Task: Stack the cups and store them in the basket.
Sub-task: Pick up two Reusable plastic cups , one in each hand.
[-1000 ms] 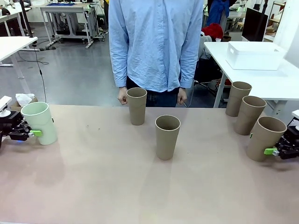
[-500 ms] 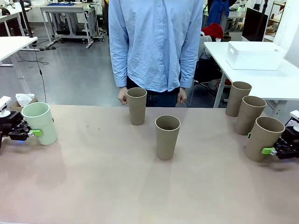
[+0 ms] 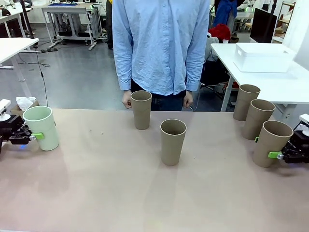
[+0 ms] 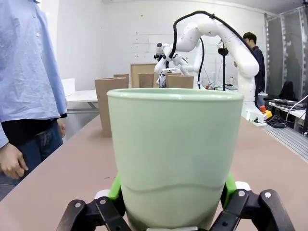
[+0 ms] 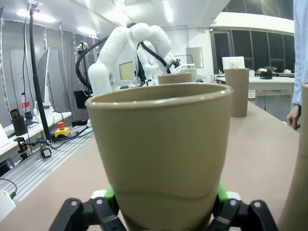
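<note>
Altogether five tan cups (image 3: 173, 141), one mint-green cup (image 3: 42, 127).

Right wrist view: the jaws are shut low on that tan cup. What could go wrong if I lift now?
1. The right gripper pinches the nearest tan cup near its base. The cup is tall and tapered, so it may tilt or slip out on lifting.
2. The neighbouring tan cup stands close behind, and a sideways swing could knock it over.
3. The left gripper grips the mint green cup equally low, so it carries the same tipping risk.
</note>
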### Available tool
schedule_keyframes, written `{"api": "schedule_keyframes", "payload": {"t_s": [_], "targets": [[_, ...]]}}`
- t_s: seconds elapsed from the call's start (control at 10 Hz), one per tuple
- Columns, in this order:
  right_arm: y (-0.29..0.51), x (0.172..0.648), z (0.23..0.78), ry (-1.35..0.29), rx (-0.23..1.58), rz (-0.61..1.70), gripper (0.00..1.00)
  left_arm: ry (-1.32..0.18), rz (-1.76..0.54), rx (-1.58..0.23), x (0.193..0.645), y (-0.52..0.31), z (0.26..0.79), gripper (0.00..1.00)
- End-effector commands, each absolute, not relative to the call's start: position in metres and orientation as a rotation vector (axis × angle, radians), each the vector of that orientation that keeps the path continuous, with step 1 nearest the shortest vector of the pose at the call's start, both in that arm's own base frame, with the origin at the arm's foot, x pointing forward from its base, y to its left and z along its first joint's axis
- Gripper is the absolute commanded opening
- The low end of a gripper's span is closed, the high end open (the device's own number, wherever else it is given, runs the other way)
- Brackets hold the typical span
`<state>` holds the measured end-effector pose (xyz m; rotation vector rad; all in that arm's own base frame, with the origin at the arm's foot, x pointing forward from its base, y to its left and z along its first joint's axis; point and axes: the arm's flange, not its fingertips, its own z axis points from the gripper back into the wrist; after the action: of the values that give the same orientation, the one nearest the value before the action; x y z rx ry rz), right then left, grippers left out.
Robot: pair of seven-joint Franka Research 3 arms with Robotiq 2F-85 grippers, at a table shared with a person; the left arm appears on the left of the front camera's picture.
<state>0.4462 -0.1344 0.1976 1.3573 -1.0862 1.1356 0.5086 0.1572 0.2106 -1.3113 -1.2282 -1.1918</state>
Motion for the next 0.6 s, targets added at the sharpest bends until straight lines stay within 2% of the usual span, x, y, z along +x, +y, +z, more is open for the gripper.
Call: {"api": "schedule_keyframes", "payload": {"t_s": [0.0, 0.1, 0.2, 0.3, 0.4, 0.5], "targets": [[-0.1297, 0.4508, 0.2002, -1.095, 1.35, 1.109, 0.6, -1.276, -1.189, -1.313, 0.5055, 0.1522, 0.212, 0.62], [-0.1313, 0.4516, 0.2007, -1.094, 1.351, 1.113, 0.75, -1.282, -1.18, -1.325, 0.5059, 0.1527, 0.2131, 0.76], [-0.135, 0.4516, 0.2021, -1.106, 1.354, 1.107, 0.4, -1.278, -1.174, -1.333, 0.5062, 0.1532, 0.2142, 0.43], [-0.1389, 0.452, 0.2045, -1.148, 1.359, 1.095, 0.55, -1.304, -1.155, -1.361, 0.5069, 0.1535, 0.2156, 0.57], [-0.1352, 0.4465, 0.1979, -1.087, 1.355, 1.136, 0.55, -1.234, -1.189, -1.32, 0.5079, 0.1573, 0.2116, 0.57], [-0.1352, 0.4465, 0.1979, -1.087, 1.355, 1.136, 0.55, -1.234, -1.189, -1.32, 0.5079, 0.1573, 0.2116, 0.57]]}}
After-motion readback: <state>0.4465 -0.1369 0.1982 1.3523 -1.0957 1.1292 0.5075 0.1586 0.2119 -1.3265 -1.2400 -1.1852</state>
